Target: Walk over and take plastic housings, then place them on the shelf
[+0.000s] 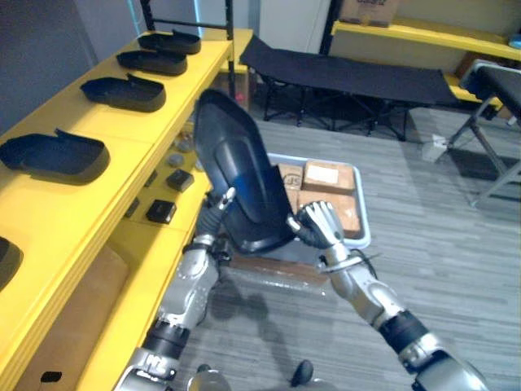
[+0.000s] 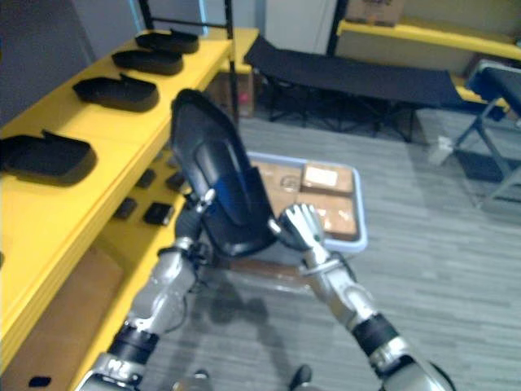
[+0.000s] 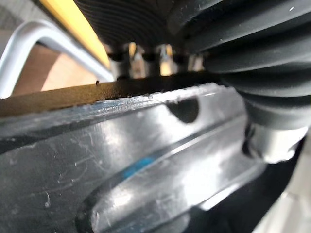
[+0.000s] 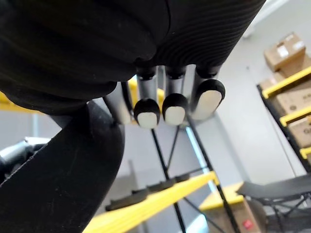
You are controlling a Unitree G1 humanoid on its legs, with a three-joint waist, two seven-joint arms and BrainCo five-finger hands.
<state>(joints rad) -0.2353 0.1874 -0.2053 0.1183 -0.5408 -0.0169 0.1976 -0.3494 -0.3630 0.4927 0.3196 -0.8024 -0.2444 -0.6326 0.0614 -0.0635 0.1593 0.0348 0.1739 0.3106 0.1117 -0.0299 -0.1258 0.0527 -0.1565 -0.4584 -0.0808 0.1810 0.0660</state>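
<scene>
I hold a glossy black plastic housing [image 1: 240, 179] upright in front of me, above the floor and just right of the yellow shelf [image 1: 122, 151]. My left hand [image 1: 213, 210] is at its lower left edge, with the thumb on the front face and the fingers behind, pinching it. The glossy shell [image 3: 146, 165] sits right against that hand in the left wrist view. My right hand [image 1: 319, 226] holds the lower right edge with its thumb at the edge and its fingers [image 4: 172, 104] curled closed. Several more black housings [image 1: 57, 155] [image 1: 124, 91] [image 1: 152, 61] lie in a row on the shelf top.
Small black parts [image 1: 161, 212] lie on the lower shelf level. A grey tray [image 1: 362, 232] holding cardboard boxes [image 1: 327, 177] stands on the floor behind the held housing. A black folding cot [image 1: 342, 77] and yellow racking [image 1: 423, 34] stand at the back.
</scene>
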